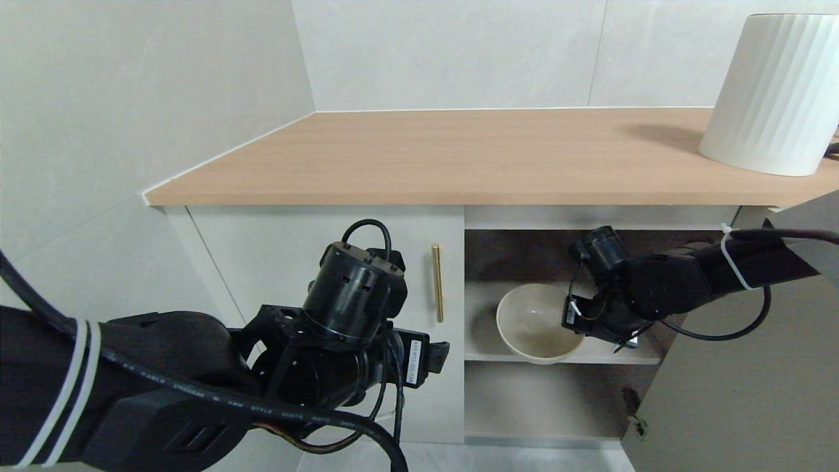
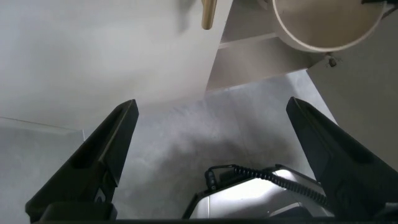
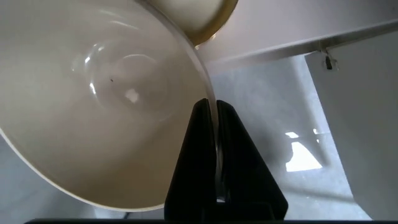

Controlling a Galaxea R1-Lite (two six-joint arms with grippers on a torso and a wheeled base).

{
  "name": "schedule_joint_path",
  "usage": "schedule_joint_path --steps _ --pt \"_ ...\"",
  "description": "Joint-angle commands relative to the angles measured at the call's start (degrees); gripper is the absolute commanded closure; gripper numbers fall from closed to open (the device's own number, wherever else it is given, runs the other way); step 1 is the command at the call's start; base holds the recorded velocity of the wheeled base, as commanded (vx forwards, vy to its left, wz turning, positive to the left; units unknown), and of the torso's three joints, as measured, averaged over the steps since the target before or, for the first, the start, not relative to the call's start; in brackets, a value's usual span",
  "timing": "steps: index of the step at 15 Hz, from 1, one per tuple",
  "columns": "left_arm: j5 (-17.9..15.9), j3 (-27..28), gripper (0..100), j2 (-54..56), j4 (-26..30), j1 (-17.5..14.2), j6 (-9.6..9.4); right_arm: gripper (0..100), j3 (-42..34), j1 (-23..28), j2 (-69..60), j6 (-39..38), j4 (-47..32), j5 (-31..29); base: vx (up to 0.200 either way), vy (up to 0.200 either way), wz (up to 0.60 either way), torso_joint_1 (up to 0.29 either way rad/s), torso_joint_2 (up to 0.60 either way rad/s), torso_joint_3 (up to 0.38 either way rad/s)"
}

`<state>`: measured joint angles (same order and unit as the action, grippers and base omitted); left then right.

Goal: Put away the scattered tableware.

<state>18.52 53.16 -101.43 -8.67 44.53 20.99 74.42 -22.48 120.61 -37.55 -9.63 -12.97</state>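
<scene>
Gripping the cream bowl (image 1: 534, 322) by its rim, the right gripper (image 1: 578, 321) sits at the mouth of the open cupboard, jaws pinched narrow on the thin wall, one finger (image 3: 199, 149) inside and its partner outside. The bowl is tipped towards the front, over the front edge of the middle shelf (image 1: 482, 341), and I cannot tell whether its base is touching the board. My call is that this is the placing step, and the way to do it well is to carry the bowl deeper, level the wrist so the foot meets the shelf flat, and let go only once the shelf takes the weight. Then back straight out, minding the open door (image 1: 741, 393) beside the arm. The left gripper (image 2: 211, 106) hangs low before the closed door, by the brass handle (image 1: 437, 282), jaws spread wide and empty, and is best kept clear.
</scene>
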Motion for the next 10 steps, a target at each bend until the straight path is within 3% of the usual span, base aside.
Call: schedule_joint_path --steps 1,10 --pt "0.0 0.0 0 0.0 0.0 0.0 0.01 100 1.5 0.5 1.8 -0.9 0.1 -0.1 0.000 0.000 0.00 0.000 0.00 0.000" --pt "0.0 0.1 0 0.2 0.0 0.0 0.01 100 3.9 1.6 5.4 -4.3 3.7 -3.7 0.000 0.000 0.00 0.000 0.00 0.000"
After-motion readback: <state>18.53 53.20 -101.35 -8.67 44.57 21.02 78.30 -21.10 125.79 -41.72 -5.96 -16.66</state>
